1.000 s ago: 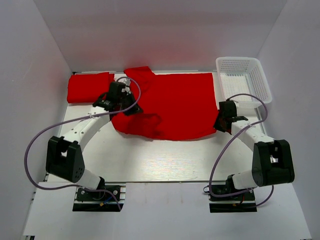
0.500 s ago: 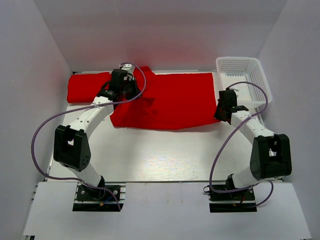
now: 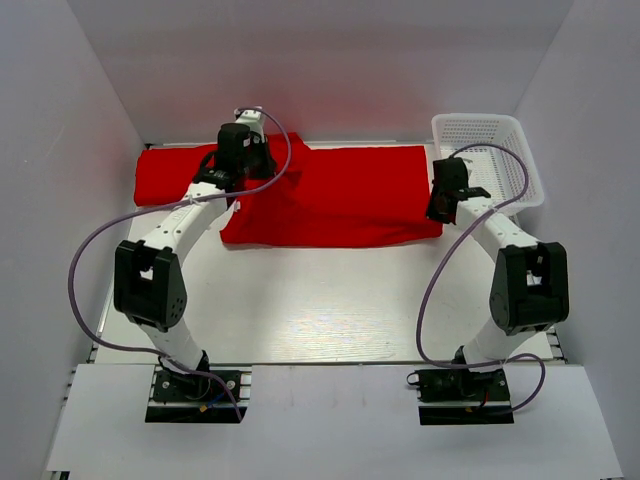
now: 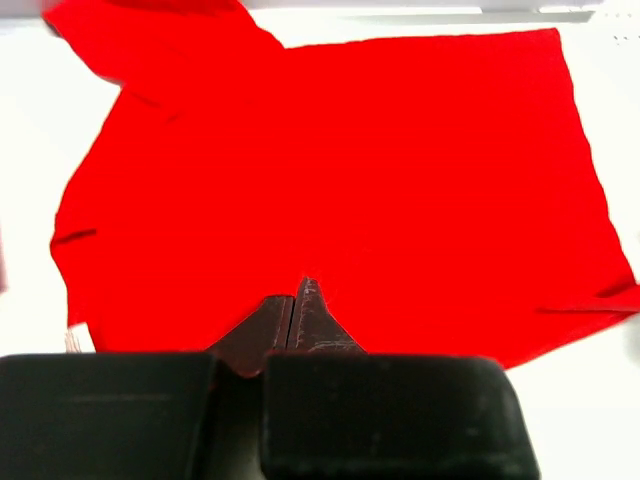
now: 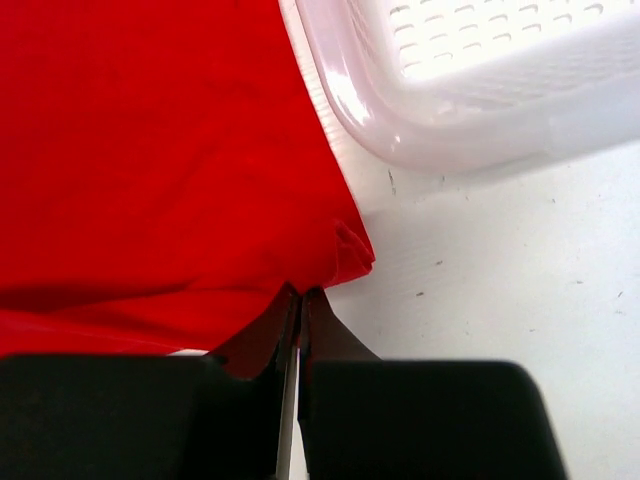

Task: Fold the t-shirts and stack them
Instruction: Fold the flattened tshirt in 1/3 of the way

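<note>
A bright red t-shirt (image 3: 340,200) lies spread across the back middle of the table, its near edge straight. It fills the left wrist view (image 4: 350,170) and the left half of the right wrist view (image 5: 150,150). A second red t-shirt (image 3: 175,175) lies folded at the back left. My left gripper (image 3: 250,180) is raised over the spread shirt's left end, its jaws pressed together (image 4: 297,292) with red cloth at the tips. My right gripper (image 3: 437,212) is at the shirt's right edge, shut (image 5: 301,293) where a puckered corner of cloth meets its tips.
A white mesh basket (image 3: 520,150) stands at the back right, close beside the right gripper, and its rounded wall (image 5: 450,130) fills the top right of the right wrist view. White walls enclose the table on three sides. Bare white tabletop lies between the shirt and the arm bases.
Both grippers have moved toward the back wall, still shut. The spread shirt's near edge has drawn back with them and gone from wavy and wrinkled to straight.
</note>
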Robot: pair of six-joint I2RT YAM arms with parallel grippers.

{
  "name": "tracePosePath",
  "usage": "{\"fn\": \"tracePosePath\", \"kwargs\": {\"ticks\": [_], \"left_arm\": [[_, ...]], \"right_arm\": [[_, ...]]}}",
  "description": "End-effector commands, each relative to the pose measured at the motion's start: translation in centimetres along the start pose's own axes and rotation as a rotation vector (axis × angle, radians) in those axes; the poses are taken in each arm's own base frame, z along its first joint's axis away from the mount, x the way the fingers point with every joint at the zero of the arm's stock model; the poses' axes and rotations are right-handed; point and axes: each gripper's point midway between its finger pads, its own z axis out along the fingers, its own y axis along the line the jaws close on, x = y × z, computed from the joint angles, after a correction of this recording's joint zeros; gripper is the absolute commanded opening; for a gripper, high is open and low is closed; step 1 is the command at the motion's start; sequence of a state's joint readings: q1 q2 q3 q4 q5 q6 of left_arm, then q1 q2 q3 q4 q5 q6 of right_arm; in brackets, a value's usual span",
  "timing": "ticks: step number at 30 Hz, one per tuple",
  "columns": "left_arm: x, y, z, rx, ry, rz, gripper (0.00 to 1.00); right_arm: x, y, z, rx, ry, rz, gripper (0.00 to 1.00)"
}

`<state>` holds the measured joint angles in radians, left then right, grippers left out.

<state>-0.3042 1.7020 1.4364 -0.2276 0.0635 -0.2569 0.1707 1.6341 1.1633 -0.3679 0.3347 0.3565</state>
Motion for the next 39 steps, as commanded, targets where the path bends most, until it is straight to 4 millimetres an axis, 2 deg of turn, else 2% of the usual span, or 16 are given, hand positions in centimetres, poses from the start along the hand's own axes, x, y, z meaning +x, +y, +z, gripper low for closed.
{"fn": "tracePosePath", "kwargs": {"ticks": [1,12,16,18,19,20,21,22,23,24,25,28,31,32,36,39], "left_arm": [[-2.4,0.3,0.7,0.002,-0.067,0.035,0.0],[-2.9,2.3,3.2,-0.031,-0.089,0.023,0.0],[-2.1,3.2,5.2,-0.029,-0.103,0.056,0.0],[-2.7,3.8,6.1,-0.036,-0.112,0.072,0.0],[-2.5,4.3,6.6,-0.061,-0.098,0.069,0.11],[-3.0,4.4,7.9,-0.063,-0.088,0.069,0.3],[-1.7,5.0,8.2,-0.092,-0.02,0.075,0.6],[-1.3,6.0,8.5,-0.151,0.008,0.052,0.97],[-2.7,5.7,8.5,-0.15,0.002,0.052,1.0],[-1.2,6.4,8.9,-0.182,0.055,0.036,1.0],[-1.5,6.9,8.7,-0.215,0.05,0.038,1.0],[-2.7,7.6,7.7,-0.255,0.022,0.008,1.0],[-2.4,7.2,6.9,-0.24,0.023,-0.002,1.0],[-3.6,6.6,5.9,-0.222,-0.007,-0.002,1.0],[-2.9,4.9,4.2,-0.131,-0.001,-0.003,1.0],[-0.1,3.9,3.6,-0.078,0.057,-0.012,1.0]], "right_arm": [[-2.2,0.0,-0.1,0.024,-0.025,-0.017,0.0],[-3.4,0.2,2.4,0.087,0.011,-0.02,0.0],[-4.7,0.4,3.1,0.114,0.002,-0.012,0.0],[-5.0,0.7,3.5,0.108,0.003,-0.022,0.16],[-4.6,1.1,3.9,0.091,0.022,-0.044,0.16],[-5.2,1.4,3.8,0.078,0.029,-0.051,0.19],[-5.0,1.8,3.7,0.061,0.044,-0.071,0.37],[-4.9,2.2,3.7,0.035,0.052,-0.082,0.49],[-5.1,3.0,3.2,-0.003,0.049,-0.09,0.55],[-5.4,3.4,3.2,-0.025,0.032,-0.094,0.9],[-4.9,4.7,2.9,-0.108,0.05,-0.101,0.9],[-5.8,5.6,1.2,-0.181,-0.001,-0.117,0.9],[-5.3,7.6,-0.2,-0.326,-0.008,-0.147,0.9],[-5.0,7.8,-0.5,-0.346,-0.008,-0.157,0.9],[-3.7,9.7,-1.7,-0.468,0.013,-0.202,0.9],[-2.4,10.3,-1.8,-0.517,0.034,-0.246,0.9]]}}
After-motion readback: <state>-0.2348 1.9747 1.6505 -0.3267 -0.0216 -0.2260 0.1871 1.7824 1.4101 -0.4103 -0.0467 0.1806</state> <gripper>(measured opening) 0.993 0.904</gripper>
